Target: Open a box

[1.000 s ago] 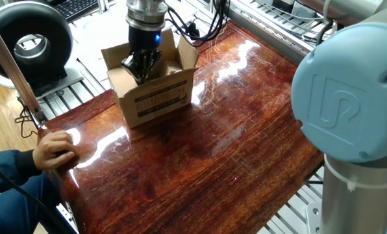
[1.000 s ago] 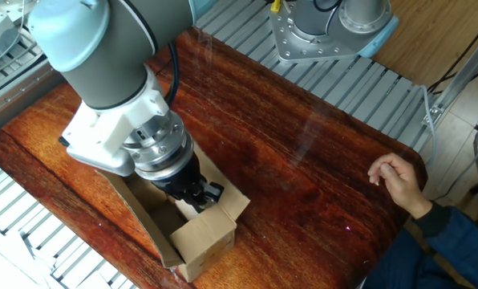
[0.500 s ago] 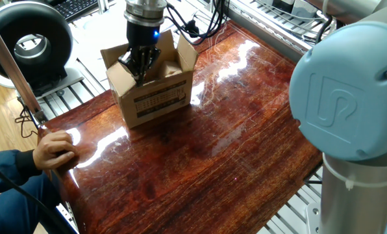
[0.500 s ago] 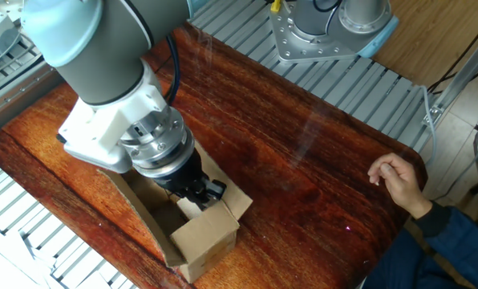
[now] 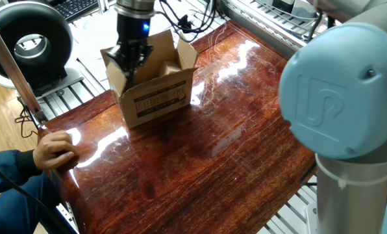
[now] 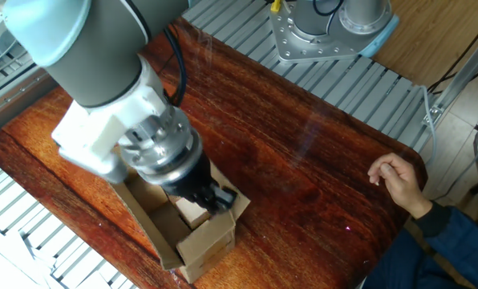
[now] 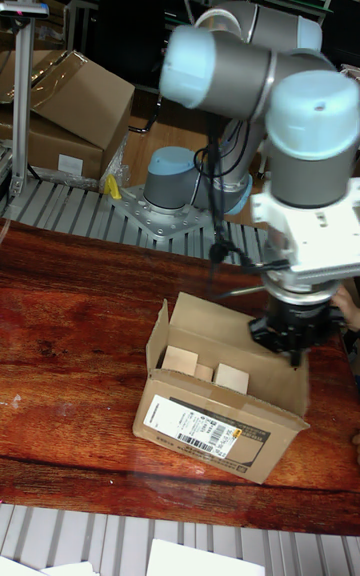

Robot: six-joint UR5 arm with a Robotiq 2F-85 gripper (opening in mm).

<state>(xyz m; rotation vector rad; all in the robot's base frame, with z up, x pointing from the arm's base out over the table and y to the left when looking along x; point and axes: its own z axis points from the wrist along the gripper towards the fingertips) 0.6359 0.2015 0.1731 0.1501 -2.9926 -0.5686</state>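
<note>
One box (image 7: 215, 406) on the table (image 5: 200, 149), flaps up, pale cardboard pieces (image 7: 205, 372) inside; gripper (image 5: 127, 64) at one end flap, fingers closed

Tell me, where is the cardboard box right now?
In one fixed view the box sits on the wooden table, toward its far left end, with the gripper at its open top.

We see a glossy dark wooden table (image 5: 200, 143) on ribbed metal framing (image 6: 347, 76), with large cardboard cartons (image 7: 75, 101) stacked well behind the claw (image 7: 282, 341).
</note>
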